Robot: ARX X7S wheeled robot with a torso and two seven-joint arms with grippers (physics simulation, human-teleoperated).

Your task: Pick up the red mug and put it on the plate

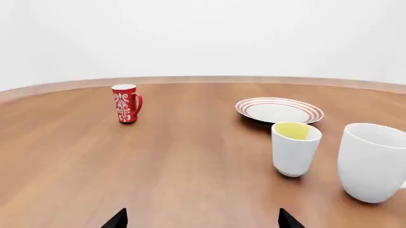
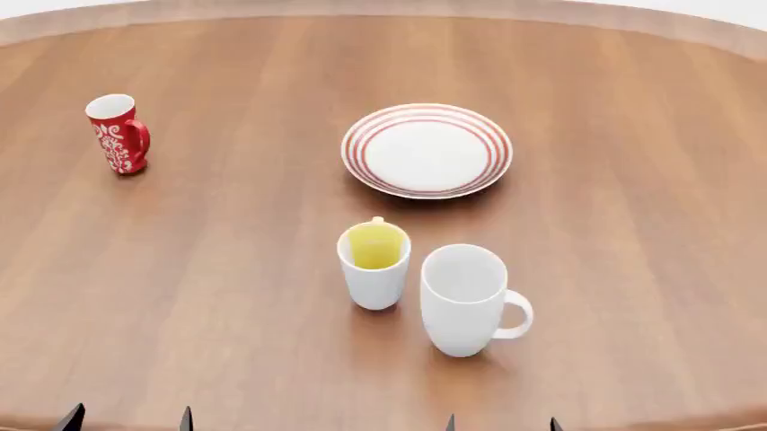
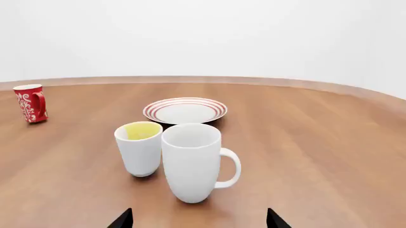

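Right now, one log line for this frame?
red mug: upright, table, untouched | plate: empty | left pincer: open | right pincer: open

The head camera looks steeply down on the plate [image 2: 427, 150] from the table's near edge. Both wrist cameras sit low by that edge, facing level across the wood toward the plate [image 1: 280, 110] [image 3: 184, 110], the right one closer to it. All three views share it.
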